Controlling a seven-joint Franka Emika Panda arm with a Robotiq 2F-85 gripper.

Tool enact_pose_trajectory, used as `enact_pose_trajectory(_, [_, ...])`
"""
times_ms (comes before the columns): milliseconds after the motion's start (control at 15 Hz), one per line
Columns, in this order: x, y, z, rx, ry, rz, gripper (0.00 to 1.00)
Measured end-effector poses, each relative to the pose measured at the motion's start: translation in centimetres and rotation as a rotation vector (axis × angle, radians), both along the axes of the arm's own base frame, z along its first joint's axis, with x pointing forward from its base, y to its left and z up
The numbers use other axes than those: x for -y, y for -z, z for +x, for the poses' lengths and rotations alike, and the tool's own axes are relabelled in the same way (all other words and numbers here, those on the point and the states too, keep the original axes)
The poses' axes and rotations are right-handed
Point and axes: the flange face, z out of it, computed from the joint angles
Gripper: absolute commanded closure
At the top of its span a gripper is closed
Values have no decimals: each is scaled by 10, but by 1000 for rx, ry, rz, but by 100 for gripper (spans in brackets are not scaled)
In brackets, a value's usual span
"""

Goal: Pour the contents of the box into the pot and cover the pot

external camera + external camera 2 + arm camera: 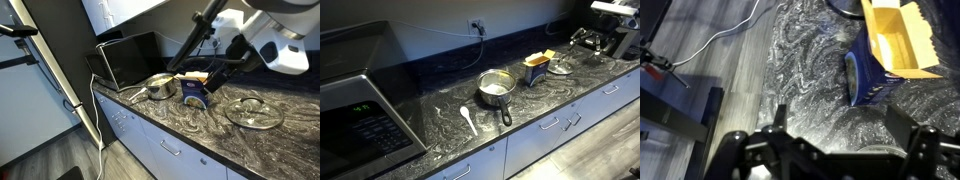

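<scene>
I am holding the pincer [838, 130] wide open, empty, near the box [890, 45]. The pot [496, 88] is sitting beside the box, the lid [561, 66] lying opposite.

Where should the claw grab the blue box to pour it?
Grab the box around its blue walls, midway up, from the side. It stands upright with its yellow top flaps open, so a grab from above would likely meet floppy flaps and block the pouring. The claw is open.
</scene>
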Motion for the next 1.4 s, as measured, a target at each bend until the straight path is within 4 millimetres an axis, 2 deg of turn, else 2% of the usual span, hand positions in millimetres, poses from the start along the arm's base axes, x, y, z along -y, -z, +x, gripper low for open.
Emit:
enact_pose_trajectory(267, [6,17,15,8,201,97,0])
enact_pose_trajectory(600, [2,48,33,4,333,71,0])
enact_pose_trajectory(933, [-11,72,38,-27,325,41,0])
enact_pose_trajectory(1400, [-40,89,47,-57,257,25,0])
